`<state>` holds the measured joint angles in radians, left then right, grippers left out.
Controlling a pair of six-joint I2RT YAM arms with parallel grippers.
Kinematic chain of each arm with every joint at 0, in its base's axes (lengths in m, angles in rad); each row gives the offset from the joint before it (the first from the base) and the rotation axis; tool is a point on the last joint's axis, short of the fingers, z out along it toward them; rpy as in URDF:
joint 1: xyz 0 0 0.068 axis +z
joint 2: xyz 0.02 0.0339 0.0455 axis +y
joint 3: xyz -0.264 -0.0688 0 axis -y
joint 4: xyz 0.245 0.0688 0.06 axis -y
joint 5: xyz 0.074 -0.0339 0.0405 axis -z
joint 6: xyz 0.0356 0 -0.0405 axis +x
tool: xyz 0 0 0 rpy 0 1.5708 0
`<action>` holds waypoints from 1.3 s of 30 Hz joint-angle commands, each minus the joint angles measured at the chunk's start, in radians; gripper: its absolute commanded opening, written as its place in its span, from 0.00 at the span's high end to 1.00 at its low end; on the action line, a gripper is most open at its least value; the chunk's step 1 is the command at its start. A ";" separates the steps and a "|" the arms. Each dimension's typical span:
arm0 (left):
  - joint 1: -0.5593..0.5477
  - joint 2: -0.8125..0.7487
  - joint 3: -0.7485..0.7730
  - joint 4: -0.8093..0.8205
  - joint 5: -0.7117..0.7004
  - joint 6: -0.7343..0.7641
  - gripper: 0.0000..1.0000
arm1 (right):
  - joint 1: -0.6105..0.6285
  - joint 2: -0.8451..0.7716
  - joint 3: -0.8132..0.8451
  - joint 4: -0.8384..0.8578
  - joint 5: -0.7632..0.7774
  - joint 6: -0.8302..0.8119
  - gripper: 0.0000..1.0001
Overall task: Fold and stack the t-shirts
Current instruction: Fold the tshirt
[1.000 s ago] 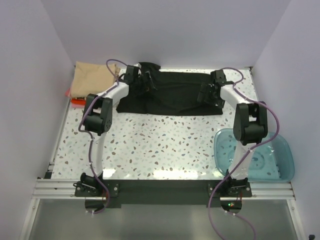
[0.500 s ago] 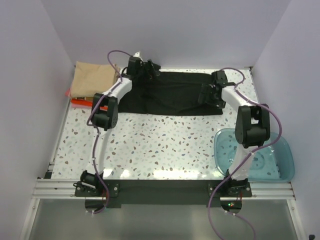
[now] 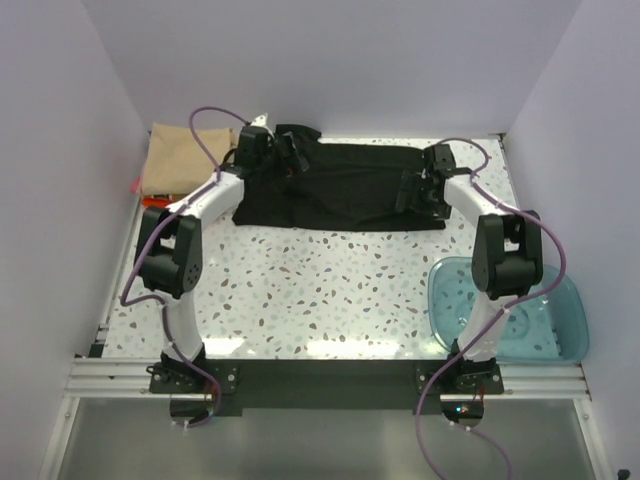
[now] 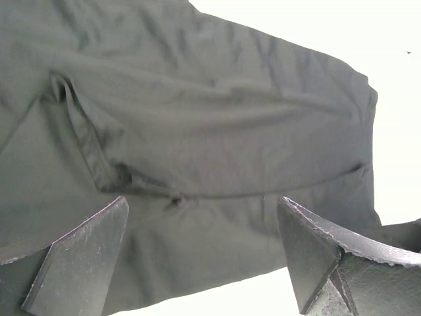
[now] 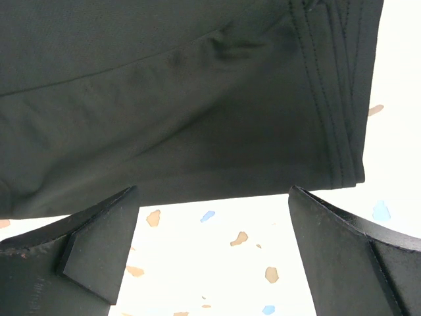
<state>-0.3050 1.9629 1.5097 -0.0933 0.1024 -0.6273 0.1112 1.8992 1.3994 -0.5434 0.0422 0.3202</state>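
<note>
While the left gripper (image 4: 200, 204) hangs over the black t-shirt (image 4: 217, 131), its fingers stand wide apart with nothing between them, so we hold no cloth on that side. In the overhead view the left gripper (image 3: 285, 155) sits above the shirt's far-left part. It has drawn back from the far edge, where it reached half a second ago, and the arm's elbow has swung out to the left and nearer.

The right gripper (image 5: 214, 197) is just as wide and just as bare. It hovers over the stitched hem (image 5: 342, 99) at the shirt's right end and has hardly shifted over the last second.

The black t-shirt (image 3: 345, 185) lies spread across the far side of the table (image 3: 320, 290), much as it lay a second ago. A bunched lump sits at its far-left corner, and we see no new fold in it. We judge that the left arm's reach has not advanced the folding, and that both grippers are placed to take the shirt's two ends afresh.

Further out, the tan t-shirt (image 3: 185, 155) lies folded at the far left, with the red-orange t-shirt (image 3: 150, 204) showing beneath its near edge. The black one looks to be the last to join that pile. At the near right stands the teal bowl (image 3: 560, 300), well apart from the cloth.
</note>
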 commanded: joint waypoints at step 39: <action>-0.075 0.498 0.655 0.061 -0.026 0.089 0.00 | 0.001 0.021 0.021 0.017 -0.033 -0.044 0.01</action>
<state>-0.3496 2.5504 2.1384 -0.1135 0.1036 -0.6373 0.1112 1.9625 1.3964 -0.5335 0.0303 0.2958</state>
